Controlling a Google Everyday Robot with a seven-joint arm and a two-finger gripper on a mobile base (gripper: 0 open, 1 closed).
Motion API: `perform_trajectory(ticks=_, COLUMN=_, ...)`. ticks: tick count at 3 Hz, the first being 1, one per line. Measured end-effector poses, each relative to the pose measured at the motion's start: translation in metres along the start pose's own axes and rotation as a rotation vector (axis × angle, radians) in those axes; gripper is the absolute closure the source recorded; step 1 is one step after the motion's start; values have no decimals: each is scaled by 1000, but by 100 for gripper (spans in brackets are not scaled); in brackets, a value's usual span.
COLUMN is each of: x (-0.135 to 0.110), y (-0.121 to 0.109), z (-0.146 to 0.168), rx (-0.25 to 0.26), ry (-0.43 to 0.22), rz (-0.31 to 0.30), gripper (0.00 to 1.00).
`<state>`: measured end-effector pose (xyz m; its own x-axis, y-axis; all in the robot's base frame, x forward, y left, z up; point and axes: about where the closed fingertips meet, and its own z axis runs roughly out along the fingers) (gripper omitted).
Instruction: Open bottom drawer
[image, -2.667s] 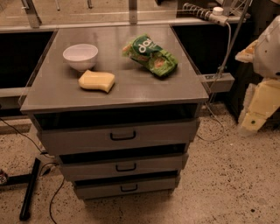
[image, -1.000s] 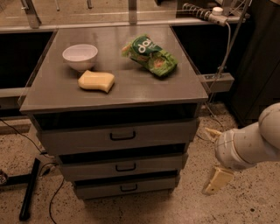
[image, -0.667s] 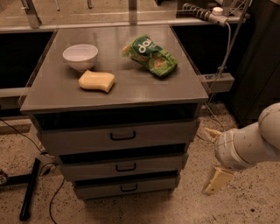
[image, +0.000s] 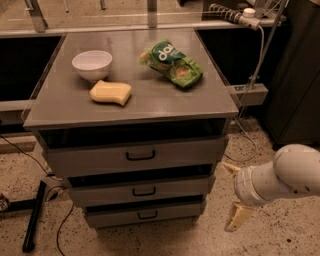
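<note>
Gripper (image: 227, 197) spread wide, holding nothing, low to the right of bottom drawer (image: 165, 212) (no contact; drawer shut).

The robot's arm (image: 296, 172) is a thick, smooth, off-white tube with rounded contours, ending in a white wrist (image: 250, 186) ringed by thin dark seams. Its end effector (image: 226, 197), low at the right of the view, has two tapered, cream-yellow fingers (image: 238, 216), spread wide.
</note>
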<state>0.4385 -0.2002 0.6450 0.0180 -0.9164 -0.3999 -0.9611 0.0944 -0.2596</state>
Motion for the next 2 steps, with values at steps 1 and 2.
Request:
perform_trajectory(ticks=1, x=26, y=4, z=48, rx=-2, ry=-39, rz=-36, gripper=0)
perform_trajectory(ticks=2, x=44, y=4, z=86, rx=1, ry=-89, rz=-64, gripper=0)
